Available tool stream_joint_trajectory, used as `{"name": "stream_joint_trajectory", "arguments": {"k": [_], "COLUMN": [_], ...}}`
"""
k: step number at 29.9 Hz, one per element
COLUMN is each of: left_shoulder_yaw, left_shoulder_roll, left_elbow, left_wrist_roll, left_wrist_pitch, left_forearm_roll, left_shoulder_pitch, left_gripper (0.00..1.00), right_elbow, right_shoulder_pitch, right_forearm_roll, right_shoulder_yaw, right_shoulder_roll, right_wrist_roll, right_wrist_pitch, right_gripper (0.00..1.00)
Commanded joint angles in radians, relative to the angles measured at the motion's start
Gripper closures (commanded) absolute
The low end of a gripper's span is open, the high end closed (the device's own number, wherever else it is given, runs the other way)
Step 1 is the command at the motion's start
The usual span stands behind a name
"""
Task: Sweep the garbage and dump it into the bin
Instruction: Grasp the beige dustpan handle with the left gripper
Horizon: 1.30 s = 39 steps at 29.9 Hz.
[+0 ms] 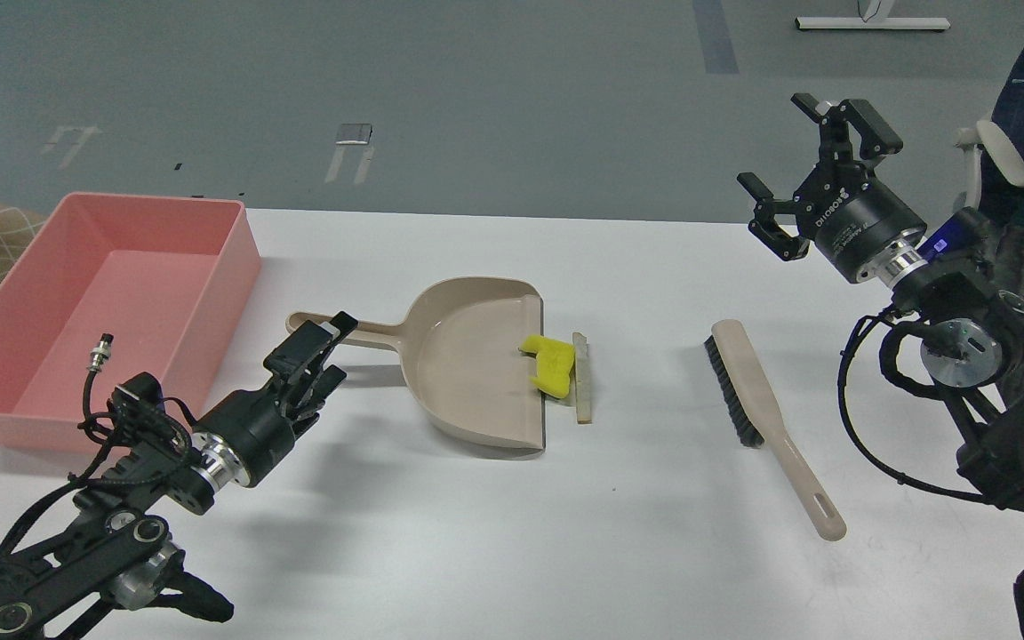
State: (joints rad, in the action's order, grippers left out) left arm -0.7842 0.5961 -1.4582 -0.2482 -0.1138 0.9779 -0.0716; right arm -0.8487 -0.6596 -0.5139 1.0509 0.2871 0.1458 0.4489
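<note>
Garbage, a yellow sponge (550,364) and bread slice (581,378), lay at the dustpan (476,364) lip: likely light, soft. Left gripper (321,347) neared the handle (343,327), opening unclear; right gripper (819,173) hung open, empty. Pink bin (210,284) sat left.

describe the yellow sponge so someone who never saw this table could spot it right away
Start at the beige dustpan in the middle of the white table, right of the pink bin. At the dustpan's open right edge lies the yellow sponge, beside a thin pale bread slice. It is the only bright yellow thing there.
</note>
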Motion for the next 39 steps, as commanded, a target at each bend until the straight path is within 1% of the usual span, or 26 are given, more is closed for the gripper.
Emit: {"name": "stream_joint_trajectory", "arguments": {"k": [1, 7, 13, 15, 23, 30, 33, 35, 38, 39], "left_shoulder_yaw": [-0.001, -0.001, -0.004, -0.001, -0.003, -0.003, -0.004, -0.004, -0.003, -0.003], "left_shoulder_roll": [-0.033, -0.097, -0.122, -0.143, -0.154, -0.174, -0.183, -0.196, -0.2, -0.2], "left_elbow": [0.064, 0.14, 0.168, 0.185, 0.194, 0.217, 0.229, 0.24, 0.242, 0.242], "left_wrist_roll": [0.0, 0.0, -0.003, -0.005, -0.006, -0.011, -0.013, -0.013, -0.013, -0.013], "left_wrist_pitch": [-0.05, -0.063, -0.07, -0.096, -0.104, -0.11, -0.118, -0.116, -0.116, -0.116], "left_forearm_roll": [-0.004, -0.005, -0.005, -0.005, -0.007, -0.007, -0.008, -0.014, -0.034, -0.036], "left_shoulder_pitch": [-0.023, -0.063, -0.069, -0.089, -0.096, -0.1, -0.106, -0.119, -0.122, -0.122], "left_gripper": [0.01, 0.01, 0.01, 0.02, 0.07, 0.07, 0.11, 0.18, 0.25, 0.26], "right_elbow": [0.0, 0.0, 0.0, 0.0, 0.0, 0.0, 0.002, 0.002, 0.002, 0.002], "right_shoulder_pitch": [0.0, 0.0, 0.0, 0.0, 0.002, 0.002, 0.002, 0.002, 0.002, 0.002], "right_forearm_roll": [0.0, 0.0, 0.0, 0.0, 0.0, 0.0, 0.0, 0.0, 0.0, 0.0], "right_shoulder_yaw": [0.001, 0.001, 0.003, 0.001, 0.003, 0.003, 0.003, 0.004, 0.005, 0.005], "right_shoulder_roll": [0.003, 0.003, 0.003, 0.003, 0.001, 0.001, 0.001, 0.001, 0.003, 0.003], "right_wrist_roll": [0.0, 0.0, 0.0, 0.0, 0.0, 0.0, 0.0, 0.0, 0.0, 0.0], "right_wrist_pitch": [-0.001, -0.002, -0.002, -0.002, -0.002, -0.002, -0.002, -0.002, -0.002, -0.002], "right_gripper": [0.0, 0.0, 0.0, 0.0, 0.0, 0.0, 0.0, 0.0, 0.0, 0.0]}}
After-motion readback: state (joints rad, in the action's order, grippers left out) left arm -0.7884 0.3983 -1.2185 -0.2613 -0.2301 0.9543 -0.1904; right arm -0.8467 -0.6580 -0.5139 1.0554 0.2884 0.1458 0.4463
